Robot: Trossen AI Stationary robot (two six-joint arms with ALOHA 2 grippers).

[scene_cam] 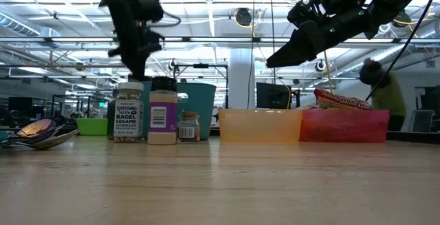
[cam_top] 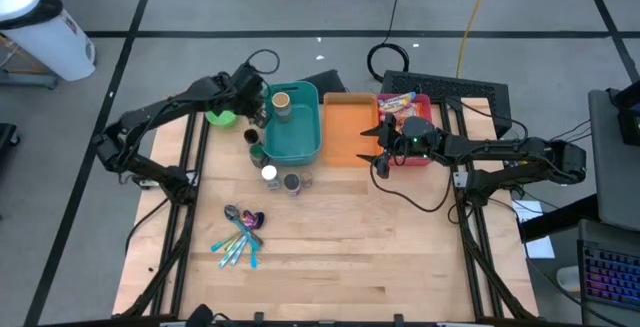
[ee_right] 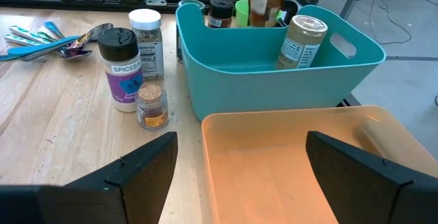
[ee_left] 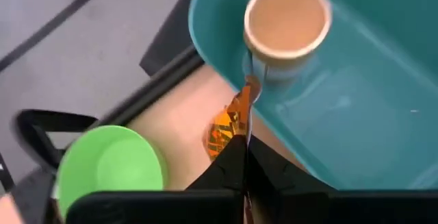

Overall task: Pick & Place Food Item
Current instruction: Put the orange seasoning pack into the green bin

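My left gripper (ee_left: pixel 245 142) is shut on a thin orange packet (ee_left: pixel 226 125). It hovers over the table between the green bowl (ee_left: pixel 109 169) and the teal bin's (ee_left: pixel 356 107) left wall. In the high view the left gripper (cam_top: pixel 258 107) is at the bin's (cam_top: pixel 293 127) far-left corner. A tan-lidded jar (ee_right: pixel 301 42) stands in the bin. My right gripper (ee_right: pixel 243 145) is open, with nothing between its fingers, above the orange bin (ee_right: pixel 287 162). The red bin (cam_top: pixel 405 107) with snack packs lies behind the right gripper. My left gripper pinches the orange packet's upper end (ee_left: pixel 241 131) between its two shut fingers, coming from above and slanting down. The packet shows edge-on and hangs below the fingertips, beside the teal bin's rim. Its lower end is hidden behind the bin wall in the right wrist view.
Spice jars (ee_right: pixel 123 70) stand on the table by the teal bin's near-left side. Spoons (cam_top: pixel 243 217) and blue utensils (cam_top: pixel 236 252) lie nearer the front. The rest of the table's near half (cam_top: pixel 380 267) is bare wood.
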